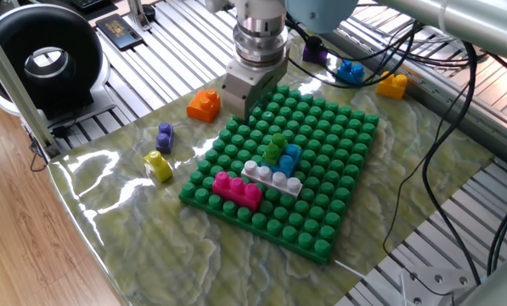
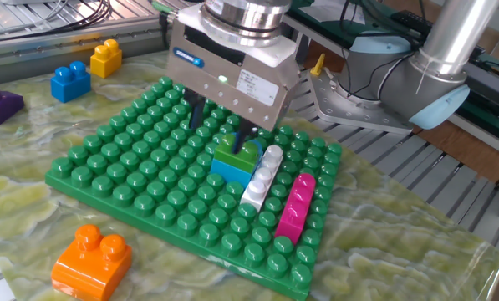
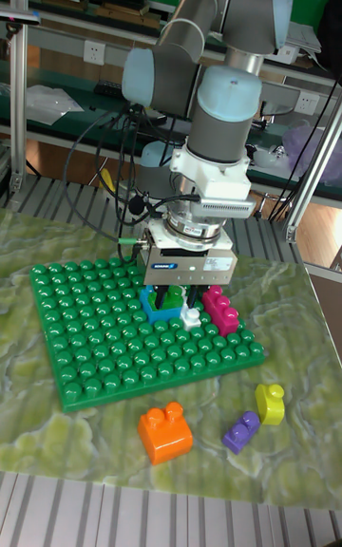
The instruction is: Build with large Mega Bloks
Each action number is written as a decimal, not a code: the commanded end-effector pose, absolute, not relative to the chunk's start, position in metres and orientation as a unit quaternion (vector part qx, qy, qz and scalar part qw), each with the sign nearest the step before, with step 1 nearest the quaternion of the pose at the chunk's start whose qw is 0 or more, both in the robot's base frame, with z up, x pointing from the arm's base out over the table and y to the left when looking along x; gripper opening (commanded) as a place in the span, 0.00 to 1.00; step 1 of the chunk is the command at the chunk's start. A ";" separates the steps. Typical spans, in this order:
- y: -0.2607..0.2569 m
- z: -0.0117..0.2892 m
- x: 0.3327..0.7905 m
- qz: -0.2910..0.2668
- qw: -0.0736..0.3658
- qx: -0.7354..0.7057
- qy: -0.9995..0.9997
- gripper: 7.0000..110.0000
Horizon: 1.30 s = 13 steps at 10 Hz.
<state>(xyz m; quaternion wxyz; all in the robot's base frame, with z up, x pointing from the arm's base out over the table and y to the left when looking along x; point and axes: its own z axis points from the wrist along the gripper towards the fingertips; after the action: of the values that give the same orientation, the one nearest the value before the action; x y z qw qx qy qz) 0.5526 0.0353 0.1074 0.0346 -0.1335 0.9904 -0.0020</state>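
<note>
The gripper [image 2: 220, 134] is hovering just above the green baseplate [image 2: 132, 180], fingers apart and holding nothing. Below it a small green brick [image 2: 235, 152] is sitting on a light blue brick [image 2: 228, 170], with a white-grey brick [image 2: 262, 177] and a magenta brick [image 2: 295, 206] beside them. An orange brick [image 2: 90, 261] is lying off the plate.

from the tall view my gripper's fingers cover parts of the green brick [image 3: 172, 299] and white brick [image 3: 193, 319]; i can't tell if its fingers are parted.
</note>
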 end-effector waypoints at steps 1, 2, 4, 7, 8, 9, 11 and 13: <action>0.037 0.101 0.573 0.004 0.043 -0.136 0.990 0.00; 0.033 0.099 0.580 -0.009 0.031 -0.138 0.990 0.00; 0.041 0.092 0.602 0.001 0.039 -0.142 0.989 0.00; 0.041 0.091 0.603 0.000 0.035 -0.137 0.990 0.00; 0.045 0.088 0.606 0.005 0.037 -0.136 0.990 0.00; 0.047 0.088 0.605 0.009 0.037 -0.132 0.991 0.00; 0.039 0.087 0.592 -0.003 0.008 -0.129 0.992 0.00; 0.032 0.087 0.587 -0.015 -0.003 -0.147 0.989 0.00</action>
<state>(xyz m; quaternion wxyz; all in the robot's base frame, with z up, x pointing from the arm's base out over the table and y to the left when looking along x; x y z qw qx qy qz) 0.5927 0.0351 0.0868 0.0117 -0.1402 0.9900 -0.0123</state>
